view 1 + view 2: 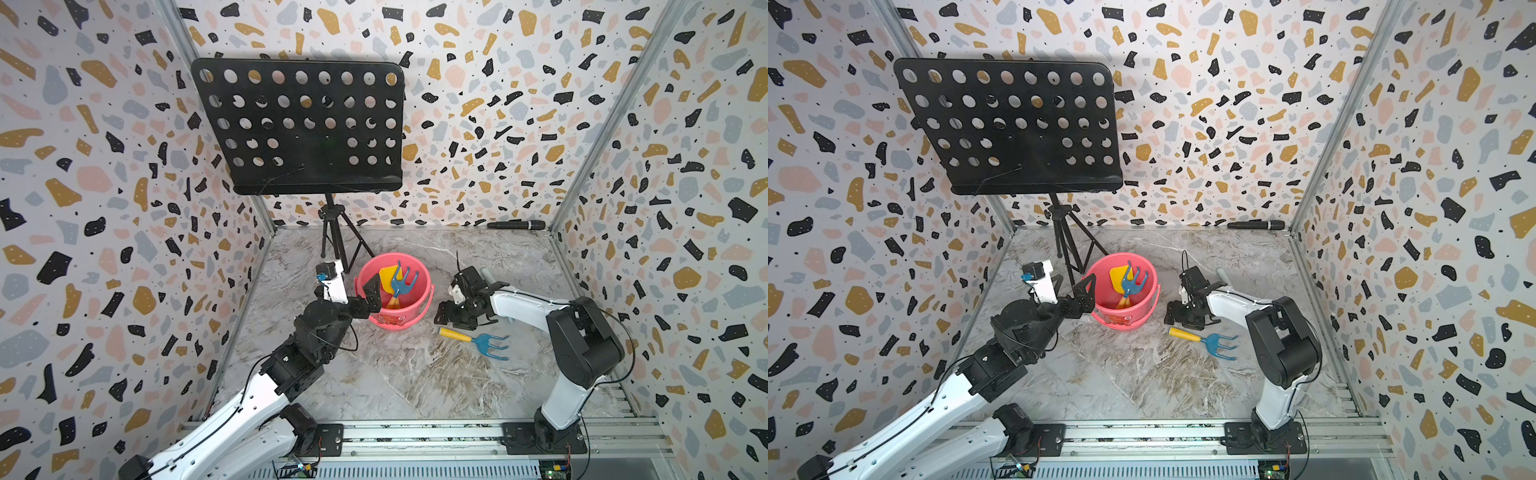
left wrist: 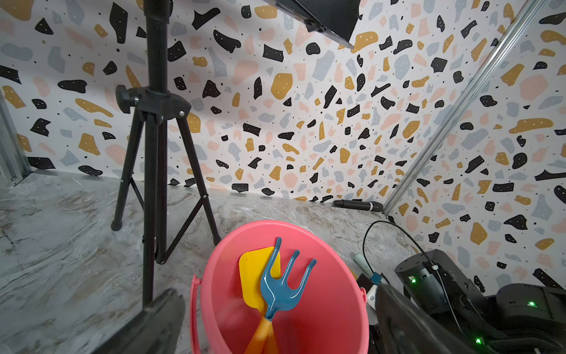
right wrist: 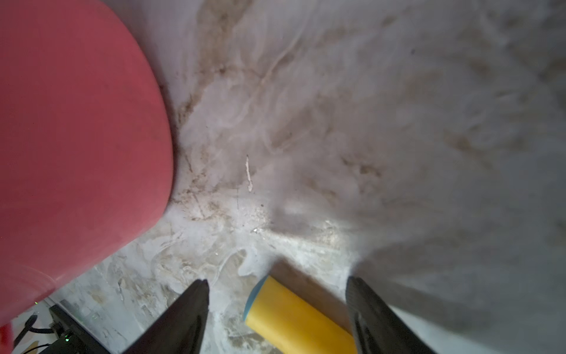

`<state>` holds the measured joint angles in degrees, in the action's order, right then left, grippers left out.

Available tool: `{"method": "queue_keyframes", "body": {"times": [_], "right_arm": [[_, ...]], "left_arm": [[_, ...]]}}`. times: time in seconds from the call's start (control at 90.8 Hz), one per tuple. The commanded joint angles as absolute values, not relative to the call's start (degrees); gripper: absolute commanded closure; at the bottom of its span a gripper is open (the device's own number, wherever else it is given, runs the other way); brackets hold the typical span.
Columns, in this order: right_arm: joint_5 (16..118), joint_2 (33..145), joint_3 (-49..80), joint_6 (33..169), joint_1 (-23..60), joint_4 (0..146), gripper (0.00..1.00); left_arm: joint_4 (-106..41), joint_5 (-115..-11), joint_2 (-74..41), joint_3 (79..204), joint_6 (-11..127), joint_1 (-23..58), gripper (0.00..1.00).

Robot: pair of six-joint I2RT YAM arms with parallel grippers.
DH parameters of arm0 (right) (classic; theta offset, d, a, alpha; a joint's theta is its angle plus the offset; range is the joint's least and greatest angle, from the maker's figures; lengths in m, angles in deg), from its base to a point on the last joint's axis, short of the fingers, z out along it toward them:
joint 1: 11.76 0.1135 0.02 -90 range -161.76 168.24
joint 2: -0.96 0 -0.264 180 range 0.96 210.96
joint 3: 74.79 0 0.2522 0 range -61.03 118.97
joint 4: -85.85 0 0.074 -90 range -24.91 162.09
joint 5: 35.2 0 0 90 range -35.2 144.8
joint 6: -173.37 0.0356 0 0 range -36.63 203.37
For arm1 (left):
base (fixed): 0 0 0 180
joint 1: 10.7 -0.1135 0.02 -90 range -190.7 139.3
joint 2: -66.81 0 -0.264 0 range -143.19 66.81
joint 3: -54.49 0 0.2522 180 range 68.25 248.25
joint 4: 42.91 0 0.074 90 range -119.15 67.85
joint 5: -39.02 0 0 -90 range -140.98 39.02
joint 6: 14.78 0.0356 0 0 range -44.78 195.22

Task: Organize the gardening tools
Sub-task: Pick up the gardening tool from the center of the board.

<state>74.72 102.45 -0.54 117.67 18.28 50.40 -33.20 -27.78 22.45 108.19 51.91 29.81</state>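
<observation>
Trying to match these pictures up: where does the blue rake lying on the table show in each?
In both top views: blue rake flat on the table, lower right of the pink bucket.
Left wrist: not in it; the bucket holds a second rake.
Right wrist: only its yellow handle, between the right gripper's jaws.
Shared landmark: pink bucket.

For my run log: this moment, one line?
bucket: shovel, one rake | table: other rake | left end effector: open | right end effector: open, straddling its handle
</observation>
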Motion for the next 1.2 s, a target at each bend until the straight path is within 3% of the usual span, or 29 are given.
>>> {"method": "queue_keyframes", "body": {"times": [0.0, 0.44, 0.782, 0.914, 1.189], "right_arm": [[76.38, 100.80, -1.00, 117.95, 20.83, 49.86, 0.36], [68.28, 87.02, -12.82, 119.76, 29.83, 37.98, 0.39], [54.07, 70.76, -14.97, 124.34, 31.60, 23.07, 0.27], [48.31, 69.04, -16.73, 126.63, 31.65, 21.26, 0.16], [49.27, 73.59, -20.75, 128.00, 31.60, 28.16, 0.18]], "left_arm": [[-35.06, -26.89, 22.79, 107.45, 52.61, 29.64, 0.01], [-35.96, -26.71, 22.50, 107.09, 52.28, 29.64, 0.01], [-36.22, -26.71, 21.92, 107.42, 52.10, 29.64, 0.00], [-36.17, -26.96, 21.57, 107.45, 51.65, 29.64, 0.01], [-35.61, -27.19, 21.46, 107.90, 51.52, 29.64, 0.01]]}}
